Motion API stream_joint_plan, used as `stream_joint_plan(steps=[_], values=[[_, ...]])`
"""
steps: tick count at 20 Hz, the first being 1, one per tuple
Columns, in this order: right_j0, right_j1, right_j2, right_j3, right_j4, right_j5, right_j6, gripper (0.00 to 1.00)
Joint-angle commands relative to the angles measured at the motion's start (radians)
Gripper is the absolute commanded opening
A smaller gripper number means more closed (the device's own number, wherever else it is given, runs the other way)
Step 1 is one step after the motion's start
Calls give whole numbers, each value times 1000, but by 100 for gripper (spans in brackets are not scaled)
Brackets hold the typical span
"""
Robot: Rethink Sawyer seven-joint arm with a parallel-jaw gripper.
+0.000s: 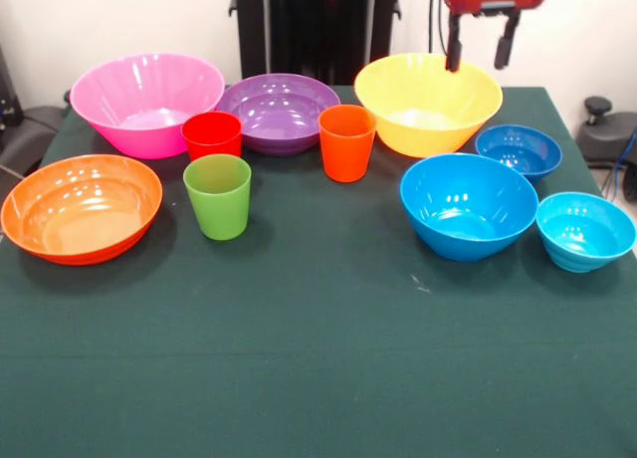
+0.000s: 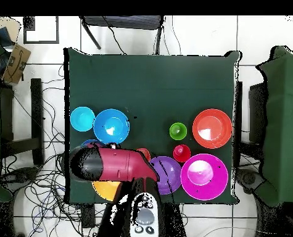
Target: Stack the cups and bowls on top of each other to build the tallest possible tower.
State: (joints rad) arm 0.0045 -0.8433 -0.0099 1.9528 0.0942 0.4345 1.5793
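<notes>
All cups and bowls stand apart on the green table; none rests on another. At the back are the pink bowl (image 1: 146,102), purple bowl (image 1: 279,110) and yellow bowl (image 1: 428,102). The orange bowl (image 1: 80,207) is at the left. The blue bowl (image 1: 468,204), small dark blue bowl (image 1: 518,149) and small cyan bowl (image 1: 585,229) are at the right. The red cup (image 1: 212,134), green cup (image 1: 218,195) and orange cup (image 1: 346,141) stand upright in the middle. My gripper (image 1: 480,45) hangs open and empty above the table near the yellow bowl.
In the overhead view the red arm (image 2: 115,163) covers most of the yellow bowl (image 2: 105,190) and the small dark blue bowl. The table's cloth (image 1: 318,378) stretches toward the camera. Cables and chairs surround the table.
</notes>
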Motion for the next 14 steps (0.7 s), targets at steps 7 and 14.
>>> stream_joint_plan(steps=[7,14], values=[[53,190,4,-349,44,143,220,100],[71,262,-5,-438,38,145,252,100]])
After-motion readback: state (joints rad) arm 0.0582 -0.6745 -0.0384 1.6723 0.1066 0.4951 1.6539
